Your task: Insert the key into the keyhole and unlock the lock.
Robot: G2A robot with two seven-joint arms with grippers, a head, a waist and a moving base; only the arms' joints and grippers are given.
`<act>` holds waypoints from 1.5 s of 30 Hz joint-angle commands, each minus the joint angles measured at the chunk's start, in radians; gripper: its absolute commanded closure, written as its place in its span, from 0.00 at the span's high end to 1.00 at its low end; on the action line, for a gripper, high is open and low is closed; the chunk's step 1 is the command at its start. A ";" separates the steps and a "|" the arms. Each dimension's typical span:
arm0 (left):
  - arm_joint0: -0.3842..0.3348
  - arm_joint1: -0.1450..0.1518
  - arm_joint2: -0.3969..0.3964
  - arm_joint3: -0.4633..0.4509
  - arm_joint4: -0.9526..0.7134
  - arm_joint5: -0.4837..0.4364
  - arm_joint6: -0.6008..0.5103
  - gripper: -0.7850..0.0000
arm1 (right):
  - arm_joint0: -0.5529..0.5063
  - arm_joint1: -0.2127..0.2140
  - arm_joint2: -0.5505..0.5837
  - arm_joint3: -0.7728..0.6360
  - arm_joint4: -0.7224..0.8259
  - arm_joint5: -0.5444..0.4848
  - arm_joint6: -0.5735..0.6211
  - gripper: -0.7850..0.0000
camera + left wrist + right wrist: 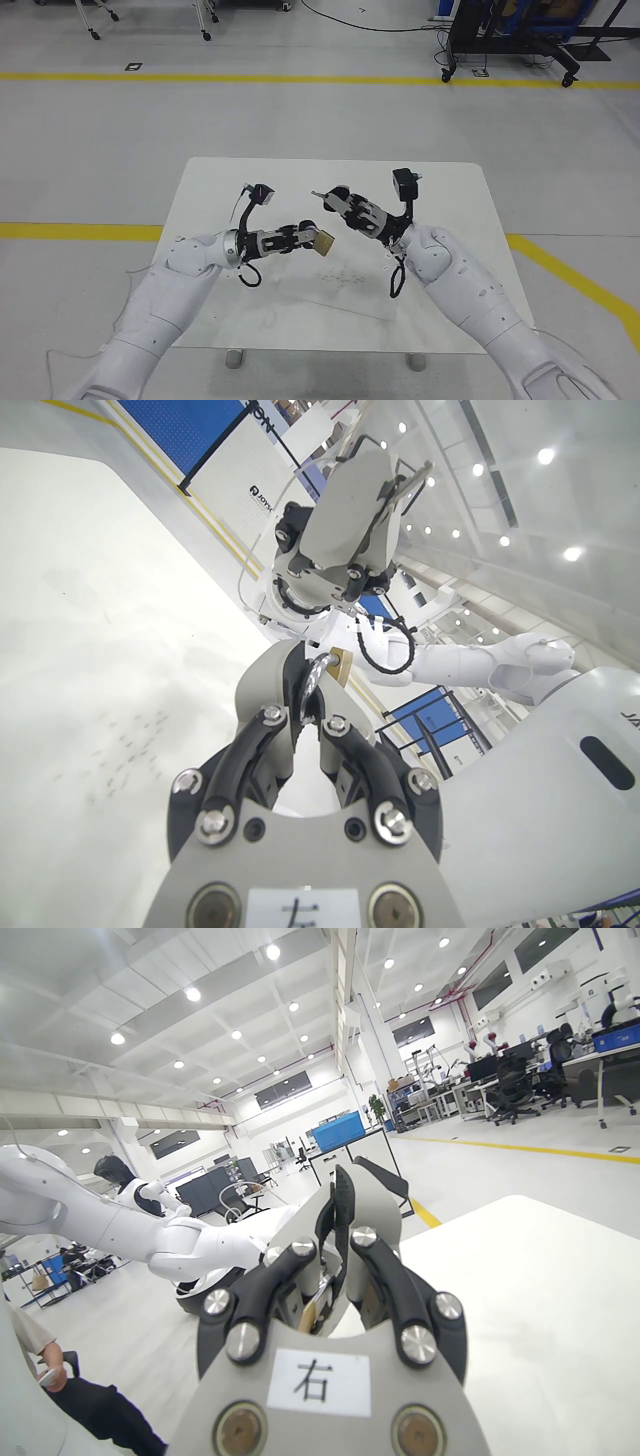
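Lock (322, 241), a small brass padlock, hangs in the air over the middle of the white table (300, 315) and does not touch it. On the left, the left gripper (308, 237) has its fingers closed on the steel shackle (314, 677), so the brass body sticks out past the fingertips toward the right.

Just on the far side of the lock is the key (319, 195), also above the table. The right gripper (335, 201) pinches it at the head with closed fingers, and the blade points to the left. Key tip and lock are near each other but apart; the key is not in the lock.

On the table surface, at the near side of both grippers, there are some faint grey marks (345, 277). On the floor beyond the table a yellow line (300, 78) runs from left to right. At the far left stand the wheeled legs of a stand (94, 34), and at the far right a black wheeled frame (520, 47).

The base of the left gripper carries a white label (303, 907) with one dark handwritten character. The base of the right gripper carries a similar label (318, 1383), also with a single character.
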 commanded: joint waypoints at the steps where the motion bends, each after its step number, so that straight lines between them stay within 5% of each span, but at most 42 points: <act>1: -0.002 0.004 0.003 0.012 -0.084 0.017 -0.017 0.00 | -0.002 0.003 -0.005 -0.008 0.028 0.000 0.026 0.00; 11: -0.025 0.013 -0.001 0.059 -0.306 0.128 -0.128 0.00 | -0.027 0.032 -0.011 -0.070 0.155 0.000 0.193 0.00; 45: -0.061 0.008 0.026 0.108 -0.278 0.147 -0.146 0.00 | -0.016 0.047 -0.027 -0.138 0.200 0.000 0.254 0.00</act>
